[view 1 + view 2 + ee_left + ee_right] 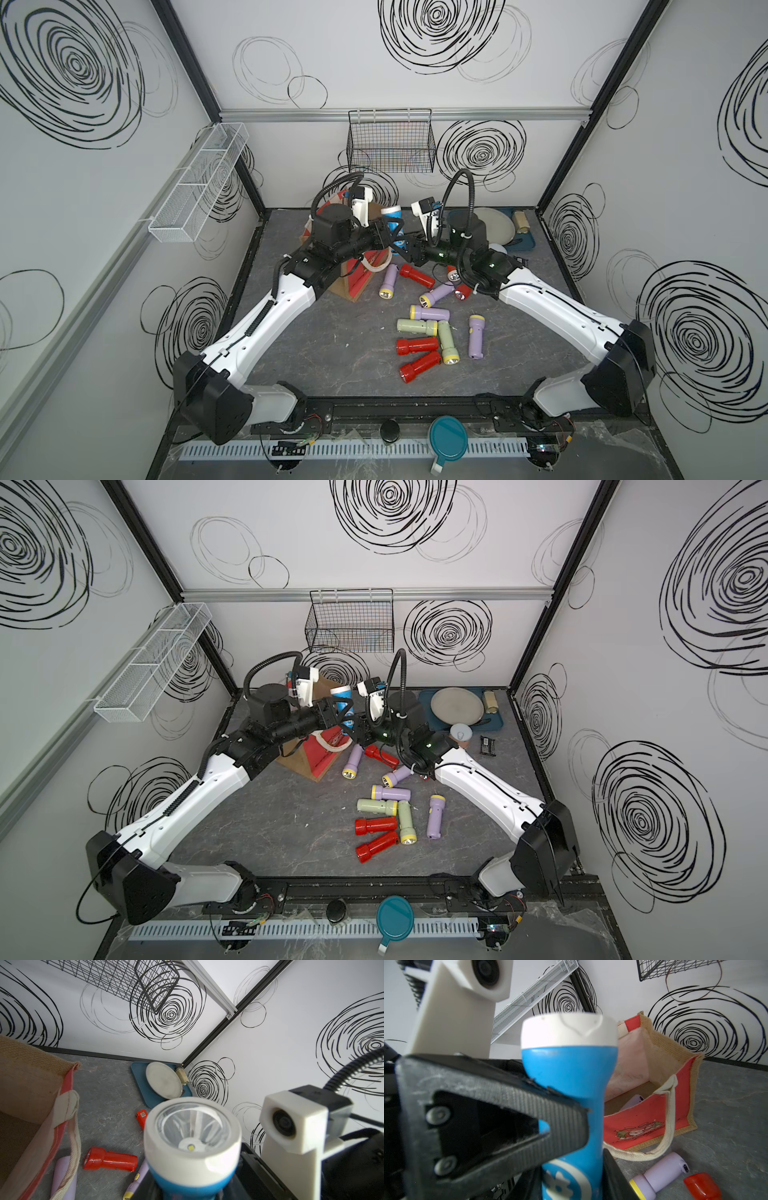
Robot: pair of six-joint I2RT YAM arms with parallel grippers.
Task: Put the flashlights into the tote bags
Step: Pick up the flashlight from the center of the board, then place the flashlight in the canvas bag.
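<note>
A blue flashlight (392,215) with a white head stands upright in the air between my two grippers, just right of the tote bag (356,283). The left gripper (395,237) is shut on its neck, and one left finger (508,1105) crosses it in the right wrist view. Lower down, the right gripper (409,250) is shut on its blue body (569,1084). The jute bag with red panels (654,1122) gapes open with a lilac flashlight (634,1100) inside. Several red, lilac and pale green flashlights (432,336) lie on the grey table in both top views.
A black wire basket (390,143) hangs on the back wall and a white mesh basket (199,183) on the left wall. A blue tray (494,723) with a grey plate (457,706) sits at the back right, with a white-lidded can (461,732) in front of it.
</note>
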